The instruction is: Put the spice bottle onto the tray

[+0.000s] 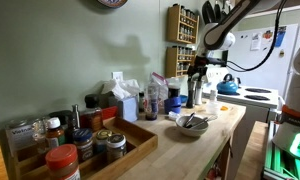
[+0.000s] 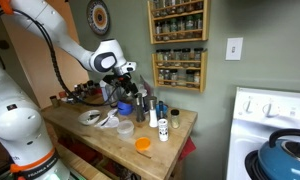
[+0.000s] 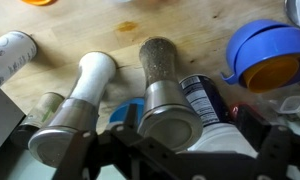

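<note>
In the wrist view a glass spice bottle (image 3: 160,75) with a steel cap stands upright among other bottles on the wooden counter. My gripper (image 3: 190,145) is just above it. The dark fingers stand apart on either side of the steel cap and a white lid (image 3: 225,135), and they hold nothing. In both exterior views the gripper (image 1: 197,65) (image 2: 130,90) hangs over the bottle cluster at the counter's far end. The light-brown wooden tray (image 1: 142,140) sits at the near end of the counter and holds several jars.
A white shaker (image 3: 85,85), a blue can (image 3: 203,100), a white-labelled jar (image 3: 10,55) and a blue container (image 3: 265,50) crowd the spice bottle. A bowl (image 1: 191,124) sits mid-counter. A wall spice rack (image 2: 179,45) hangs behind. A stove with a blue kettle (image 2: 285,155) stands beside the counter.
</note>
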Tool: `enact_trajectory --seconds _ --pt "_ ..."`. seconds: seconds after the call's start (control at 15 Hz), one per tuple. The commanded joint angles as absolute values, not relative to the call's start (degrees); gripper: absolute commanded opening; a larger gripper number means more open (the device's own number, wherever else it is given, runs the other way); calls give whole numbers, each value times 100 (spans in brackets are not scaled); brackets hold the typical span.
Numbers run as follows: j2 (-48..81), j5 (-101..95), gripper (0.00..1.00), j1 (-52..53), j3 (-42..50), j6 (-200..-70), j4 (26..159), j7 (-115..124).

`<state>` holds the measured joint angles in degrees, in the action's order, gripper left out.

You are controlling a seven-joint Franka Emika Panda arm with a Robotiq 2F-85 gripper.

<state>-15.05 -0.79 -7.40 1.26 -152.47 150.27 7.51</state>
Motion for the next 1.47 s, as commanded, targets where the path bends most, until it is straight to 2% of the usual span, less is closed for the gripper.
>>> enact_trajectory --seconds 0.0,0.73,0.8,0.87,1.13,1.4 --pt "-1048 22 100 -664 217 -15686 14828 736" --pt "-456 -568 100 -788 180 -15867 14393 1186" --pt "-426 -796 92 -828 173 -15802 14359 1330" --pt "-406 -937 74 -835 177 -15721 14323 1424" --pt "-389 -1335 44 -825 199 -15733 14280 1732" --pt "-934 -361 42 -532 208 -15031 14309 1058"
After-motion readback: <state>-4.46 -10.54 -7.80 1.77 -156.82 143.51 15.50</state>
